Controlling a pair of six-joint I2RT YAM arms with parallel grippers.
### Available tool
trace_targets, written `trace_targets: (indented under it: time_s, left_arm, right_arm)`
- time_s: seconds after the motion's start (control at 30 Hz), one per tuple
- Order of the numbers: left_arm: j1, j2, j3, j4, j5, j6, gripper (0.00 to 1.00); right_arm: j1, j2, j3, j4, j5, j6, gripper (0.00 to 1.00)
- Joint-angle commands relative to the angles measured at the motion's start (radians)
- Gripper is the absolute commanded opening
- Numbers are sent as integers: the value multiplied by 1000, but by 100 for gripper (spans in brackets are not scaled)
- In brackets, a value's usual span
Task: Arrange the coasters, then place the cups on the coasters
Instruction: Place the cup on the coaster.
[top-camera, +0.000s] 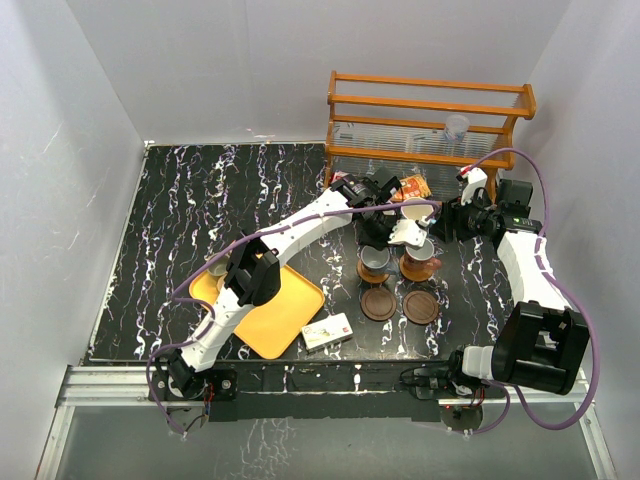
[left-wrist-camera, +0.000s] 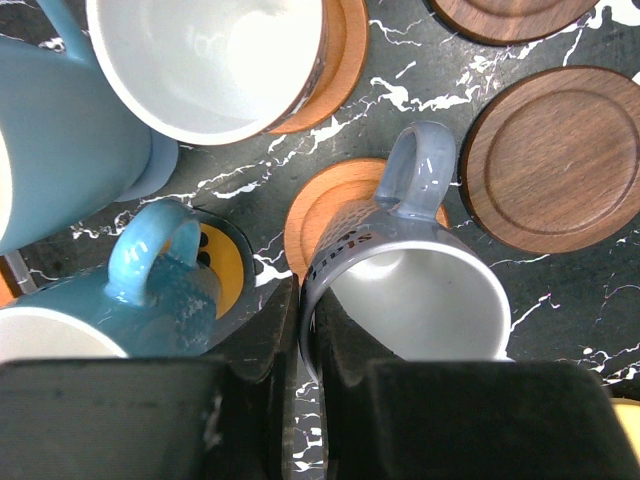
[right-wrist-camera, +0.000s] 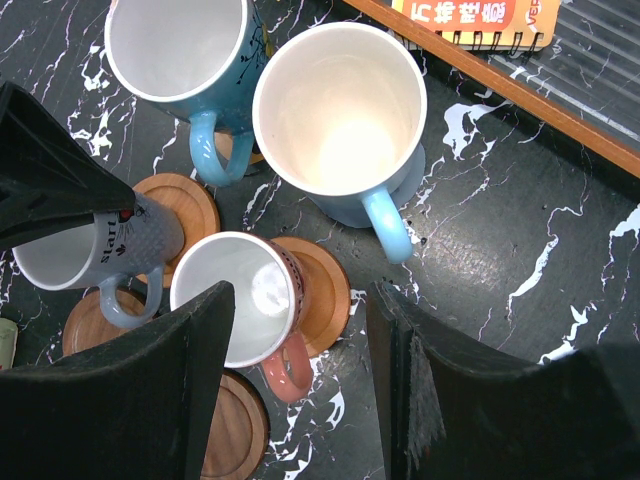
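Pinching grey mug (left-wrist-camera: 410, 270) rim, left pincer (left-wrist-camera: 300, 330) clamped | right pincer (right-wrist-camera: 300, 295) half open | orange coaster (left-wrist-camera: 330, 205) half hidden under mug

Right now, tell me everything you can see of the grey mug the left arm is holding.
The grey mug is glossy ceramic, white inside, with dark lettering and a looped handle. It is empty and tilted over an orange-brown coaster. The left gripper has its jaws shut on the rim.

I read "Start" on the grey mug (right-wrist-camera: 130, 240); the orange booklet (right-wrist-camera: 470, 12) carries white characters (illegible to me).
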Motion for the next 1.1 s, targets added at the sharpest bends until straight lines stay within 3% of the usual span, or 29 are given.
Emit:
trace_targets:
  time_s: [0.0, 0.13, 0.37, 0.7, 0.87, 1.07]
  left_arm:
    - [-3, 1, 39, -20, 29, 15, 0]
    - [-3, 8, 40, -16, 16, 16, 2]
    - [-3, 0, 31, 37, -2, 4, 23]
    - [-3, -20, 56, 69, -18, 2, 32]
    - [-4, -115, 37, 71, -40, -22, 37]
    - [16, -310, -124, 119, -107, -125, 47]
  right_arm:
    - [-5, -39, 1, 37, -11, -9, 53]
    - [-5, -40, 0, 37, -12, -9, 53]
    - [-4, -37, 0, 37, -11, -8, 53]
    - [-5, -31, -1, 38, -12, -9, 53]
    - [-5, -26, 0, 40, -14, -7, 54]
    - [-4, -23, 18, 41, 17, 11, 54]
